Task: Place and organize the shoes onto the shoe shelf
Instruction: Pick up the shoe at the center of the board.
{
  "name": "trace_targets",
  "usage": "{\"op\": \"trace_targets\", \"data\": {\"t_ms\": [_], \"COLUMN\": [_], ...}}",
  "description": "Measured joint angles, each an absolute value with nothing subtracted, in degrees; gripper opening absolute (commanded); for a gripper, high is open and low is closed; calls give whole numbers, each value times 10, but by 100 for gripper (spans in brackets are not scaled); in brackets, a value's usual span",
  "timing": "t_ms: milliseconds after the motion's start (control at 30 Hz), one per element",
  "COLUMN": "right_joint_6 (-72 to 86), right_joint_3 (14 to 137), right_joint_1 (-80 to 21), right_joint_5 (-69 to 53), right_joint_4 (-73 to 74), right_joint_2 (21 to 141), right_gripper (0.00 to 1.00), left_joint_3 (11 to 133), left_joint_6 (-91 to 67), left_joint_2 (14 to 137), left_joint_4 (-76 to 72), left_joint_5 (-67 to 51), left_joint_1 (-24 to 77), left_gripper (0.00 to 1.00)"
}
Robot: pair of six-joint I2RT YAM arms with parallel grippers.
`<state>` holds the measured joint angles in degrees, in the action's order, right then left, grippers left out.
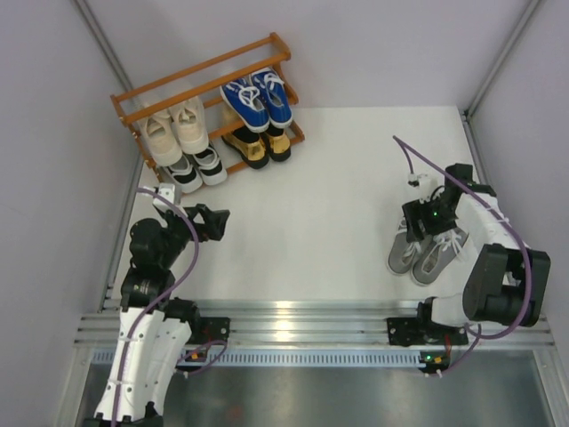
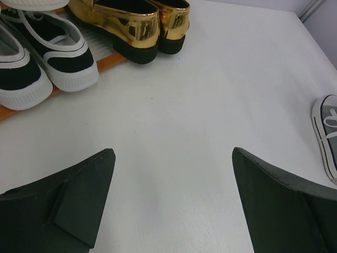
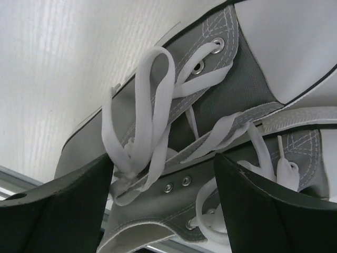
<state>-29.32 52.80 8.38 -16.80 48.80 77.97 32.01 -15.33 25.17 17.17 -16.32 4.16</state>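
1. Setting: a white desk (image 1: 329, 169) boxed in by pale walls (image 1: 373, 44), with a metal rail (image 1: 293, 313) along its near edge.
2. Shoe shelf (image 1: 204, 89): far left corner of the desk, set at an angle. Four pairs are already on it.
3. Upper tier: beige lace-ups (image 1: 176, 127) on the left, blue sneakers (image 1: 258, 100) on the right.
4. Lower tier: black-and-white sneakers (image 1: 197, 167) on the left, gold loafers (image 1: 256, 147) on the right, heels toward the open desk.
5. Grey sneakers (image 1: 427, 252): the one pair off the shelf. They lie side by side near the desk's right edge, toward the near corner.
6. Right fingers (image 3: 263, 211): lowered over the grey pair and standing apart, one finger at each shoe's laces, nothing clamped yet. This placing looks chosen to pinch both inner walls together and lift the pair as one.
7. Left fingers (image 2: 79, 200): spread wide and empty above bare desk just before the shelf's front. They seem parked clear of the stored pairs, ready to steady or straighten.
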Motion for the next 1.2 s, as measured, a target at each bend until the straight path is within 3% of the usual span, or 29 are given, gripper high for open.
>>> {"op": "trace_targets", "data": {"t_ms": [100,133,200,233,300,633,867,1033,1200], "right_joint_6": [-279,-274,-264,-259,-250,-235,-179,-107,-20], "right_joint_3": [520,520,520,520,521,538,598,606,600], "right_joint_1": [83,83,82,81,81,83,80,37,5], "right_joint_5": [-154,-154,-156,-157,-163,-281,-424,-469,-522], "right_joint_4": [473,469,463,464,464,464,427,359,266], "right_joint_2": [800,805,815,818,823,794,791,797,797], "right_gripper": [57,43,29,13,0,0,0,0,0], "left_joint_3": [320,320,320,319,315,201,199,254,338], "left_joint_6": [-153,-153,-154,-156,-167,-404,-479,-496,-509], "left_joint_2": [255,256,259,261,263,307,391,582,769], "left_joint_4": [172,171,171,170,160,-33,-125,-207,-278], "left_joint_5": [-170,-173,-181,-189,-211,-350,-208,-83,-4], "left_joint_1": [42,42,42,42,42,68,317,473,552], "left_gripper": [98,98,98,98,98,98,97,98,98]}}
